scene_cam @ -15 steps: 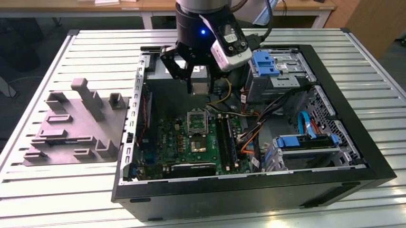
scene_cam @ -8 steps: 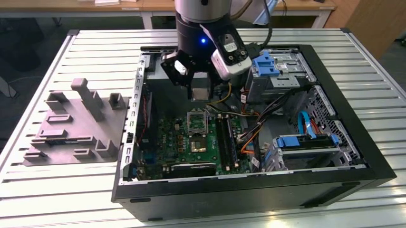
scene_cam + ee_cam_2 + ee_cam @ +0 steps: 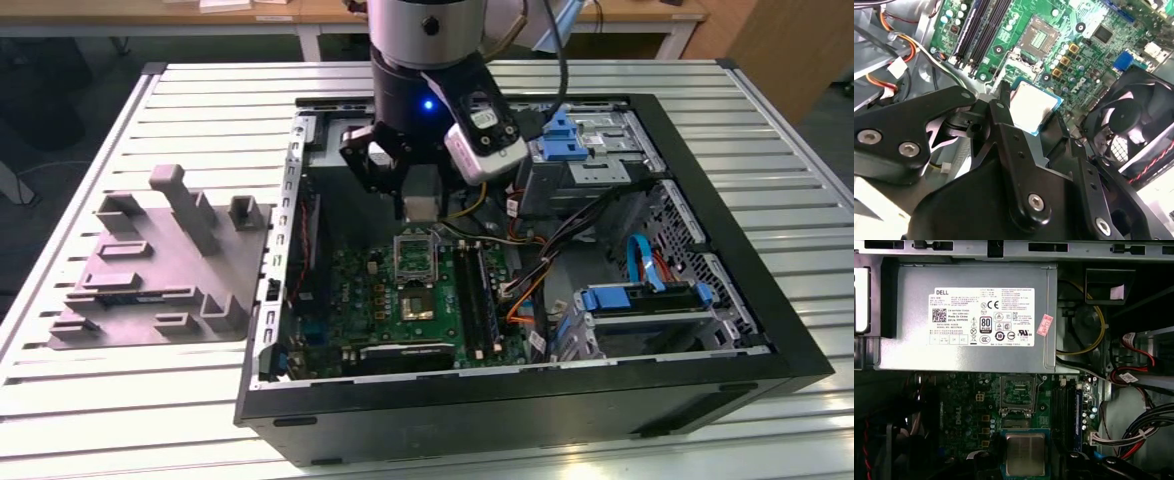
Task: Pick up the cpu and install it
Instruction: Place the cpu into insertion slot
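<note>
**Exterior view.** The gripper (image 3: 416, 195) hangs inside the open computer case (image 3: 787, 330), which lies on a slatted table (image 3: 134, 420). The cpu (image 3: 422, 208) shows as a pale square between the fingertips. On this view's clock face it is just at 12 o'clock of the open socket (image 3: 415, 250) on the green board (image 3: 400, 315). A grey moulded fixture (image 3: 160, 270) lies at 9 o'clock of the case, on the exterior view's left, well apart from the gripper.

**Second wrist view.** The gripper (image 3: 1031, 114) is clenched on the cpu (image 3: 1033, 106). The black fingers (image 3: 1002, 105) press on opposite edges, and the silvery top faces the camera. The socket (image 3: 1040, 34) lies beyond the chip, apart from it. The memory slots (image 3: 979, 30) run beside the socket, and a black fan (image 3: 1126, 120) sits near the far finger.

**First wrist view.** The cpu (image 3: 1025, 454) is level, metal top up, and held above the board. The socket (image 3: 1017, 392) lies between the chip and the grey power supply (image 3: 969, 315). Chip and socket do not touch.
</note>
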You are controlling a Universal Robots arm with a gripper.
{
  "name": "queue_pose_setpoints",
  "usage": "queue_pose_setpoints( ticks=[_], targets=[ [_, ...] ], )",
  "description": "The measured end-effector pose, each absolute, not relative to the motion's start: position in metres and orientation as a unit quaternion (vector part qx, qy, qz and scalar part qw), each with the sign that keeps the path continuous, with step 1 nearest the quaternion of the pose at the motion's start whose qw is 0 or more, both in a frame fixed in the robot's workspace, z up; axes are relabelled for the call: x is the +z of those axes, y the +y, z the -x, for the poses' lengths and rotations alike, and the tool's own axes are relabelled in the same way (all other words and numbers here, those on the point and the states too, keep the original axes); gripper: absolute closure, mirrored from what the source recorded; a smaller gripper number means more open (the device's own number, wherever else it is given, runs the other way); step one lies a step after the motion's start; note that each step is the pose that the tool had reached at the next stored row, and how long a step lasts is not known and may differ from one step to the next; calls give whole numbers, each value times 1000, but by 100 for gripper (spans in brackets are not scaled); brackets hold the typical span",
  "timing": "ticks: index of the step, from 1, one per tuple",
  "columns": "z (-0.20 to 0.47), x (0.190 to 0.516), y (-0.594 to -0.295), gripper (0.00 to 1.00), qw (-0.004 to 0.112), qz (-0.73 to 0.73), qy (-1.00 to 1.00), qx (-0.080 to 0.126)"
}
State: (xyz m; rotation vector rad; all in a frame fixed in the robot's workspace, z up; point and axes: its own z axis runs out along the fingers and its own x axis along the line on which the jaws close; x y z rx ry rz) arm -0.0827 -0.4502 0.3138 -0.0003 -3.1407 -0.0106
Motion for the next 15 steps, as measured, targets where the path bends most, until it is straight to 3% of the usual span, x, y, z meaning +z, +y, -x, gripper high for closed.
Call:
queue_pose_setpoints(
  ticks=[15],
  targets=[
    [83, 291, -458, 53, 2, 0, -1000, -3]
  ],
)
